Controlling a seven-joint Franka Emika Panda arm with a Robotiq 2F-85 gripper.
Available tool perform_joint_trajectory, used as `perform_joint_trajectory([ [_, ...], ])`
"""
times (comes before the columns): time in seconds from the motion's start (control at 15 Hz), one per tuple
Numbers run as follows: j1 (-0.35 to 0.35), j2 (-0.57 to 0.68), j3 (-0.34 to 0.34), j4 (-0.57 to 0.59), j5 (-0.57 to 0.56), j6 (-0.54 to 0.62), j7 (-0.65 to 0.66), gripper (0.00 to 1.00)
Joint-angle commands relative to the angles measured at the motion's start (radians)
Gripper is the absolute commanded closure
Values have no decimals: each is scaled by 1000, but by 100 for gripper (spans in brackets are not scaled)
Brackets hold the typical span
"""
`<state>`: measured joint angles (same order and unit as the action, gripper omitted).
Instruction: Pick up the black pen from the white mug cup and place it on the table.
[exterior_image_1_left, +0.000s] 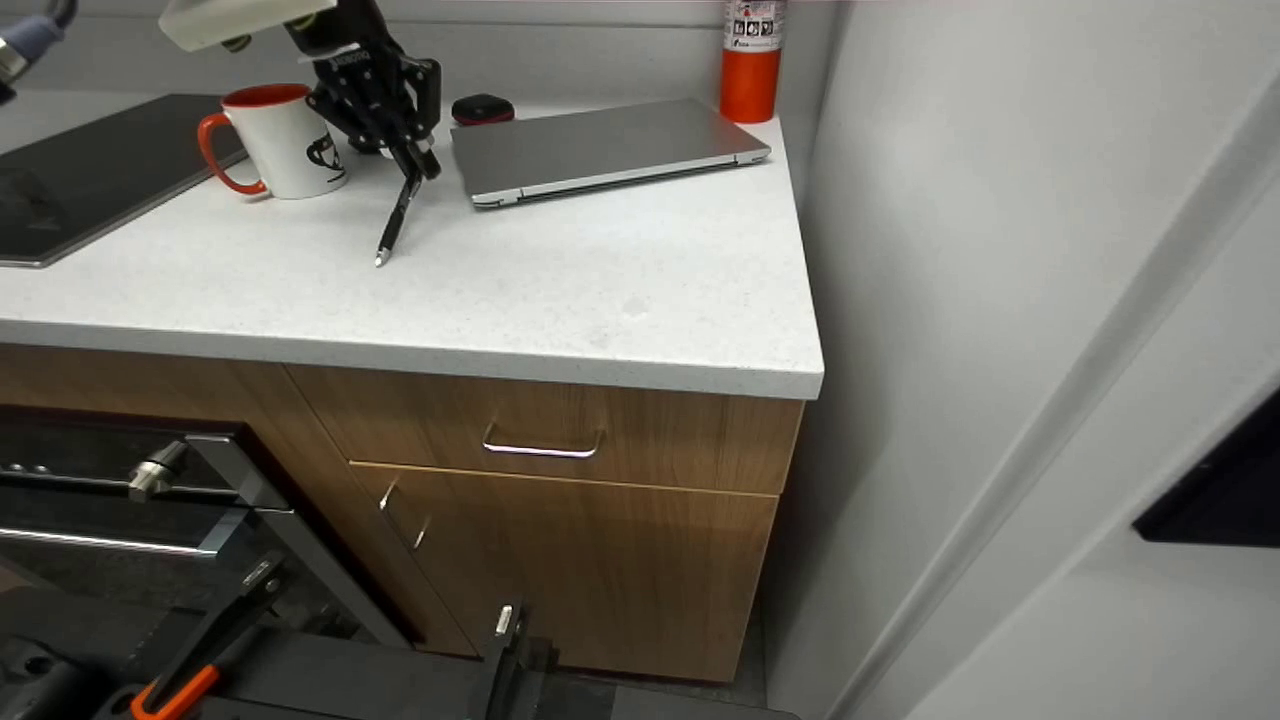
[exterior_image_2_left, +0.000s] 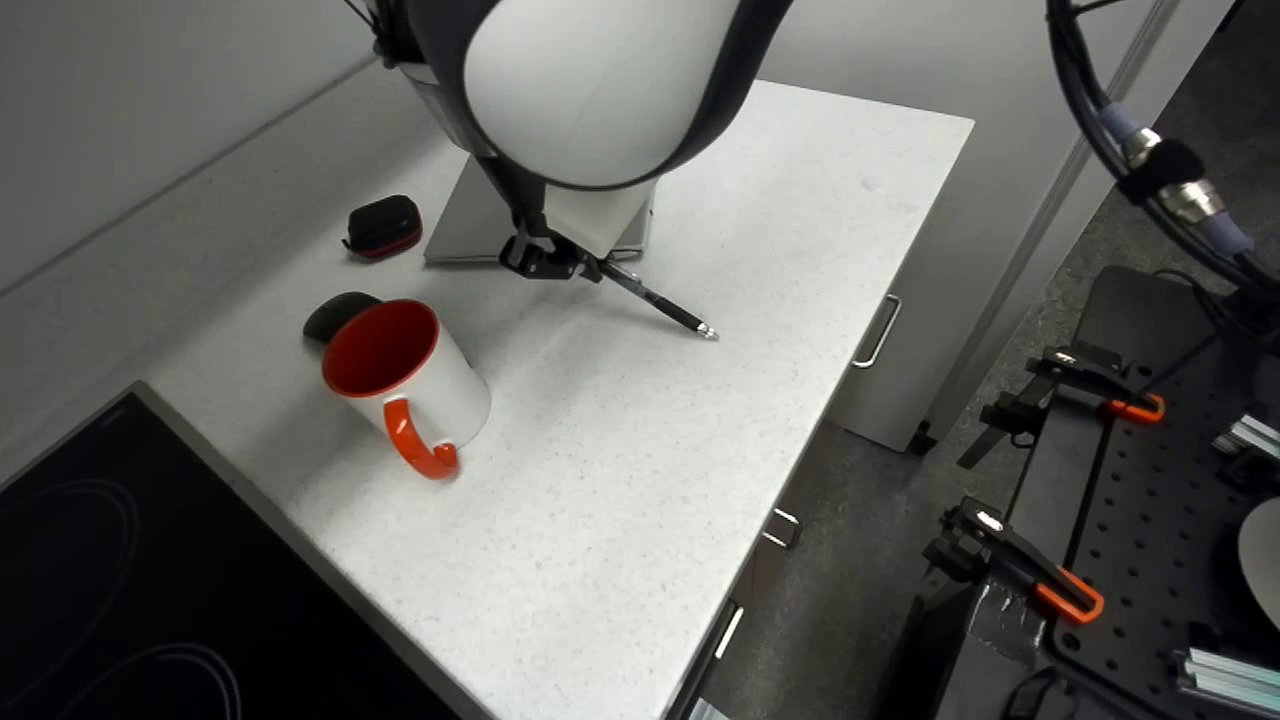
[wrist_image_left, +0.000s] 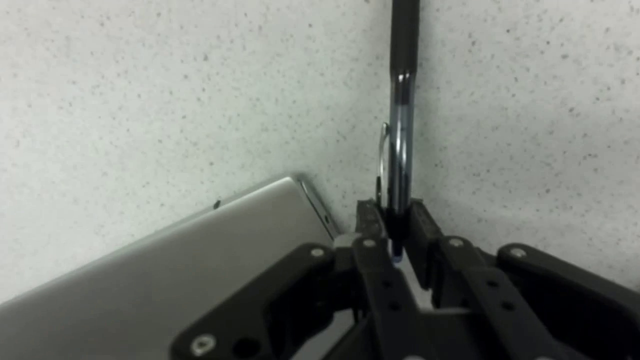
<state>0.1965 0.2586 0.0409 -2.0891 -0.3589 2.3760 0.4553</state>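
Observation:
The black pen (exterior_image_1_left: 398, 220) slants down from my gripper (exterior_image_1_left: 414, 168); it also shows in an exterior view (exterior_image_2_left: 668, 307) and the wrist view (wrist_image_left: 404, 40). My gripper, seen too in an exterior view (exterior_image_2_left: 594, 268) and the wrist view (wrist_image_left: 396, 215), is shut on the pen's clip end. The silver tip points down toward the front of the white table (exterior_image_1_left: 560, 290); I cannot tell whether it touches. The white mug cup (exterior_image_1_left: 285, 150) stands upright beside the gripper, apart from the pen; in an exterior view (exterior_image_2_left: 455, 390) its red inside looks empty.
A grey laptop (exterior_image_1_left: 600, 145) lies beside the gripper, its corner close below in the wrist view (wrist_image_left: 225, 260). A black case (exterior_image_2_left: 385, 222) and a round black object (exterior_image_2_left: 332, 312) lie near the wall. A black cooktop (exterior_image_2_left: 130, 560) and a red canister (exterior_image_1_left: 750, 85) flank the counter.

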Motion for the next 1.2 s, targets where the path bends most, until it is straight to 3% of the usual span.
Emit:
perform_joint_trajectory([
  [0.0,-17,-6,2,-18,77,14,-31,52],
  [0.47,-48,-26,-12,-38,153,34,-56,1],
  [0.73,-64,-30,-5,-35,192,36,-92,0],
  [0.8,-44,-8,-16,-11,149,4,-48,0],
  [1.13,-47,-10,-16,-11,159,5,-60,0],
])
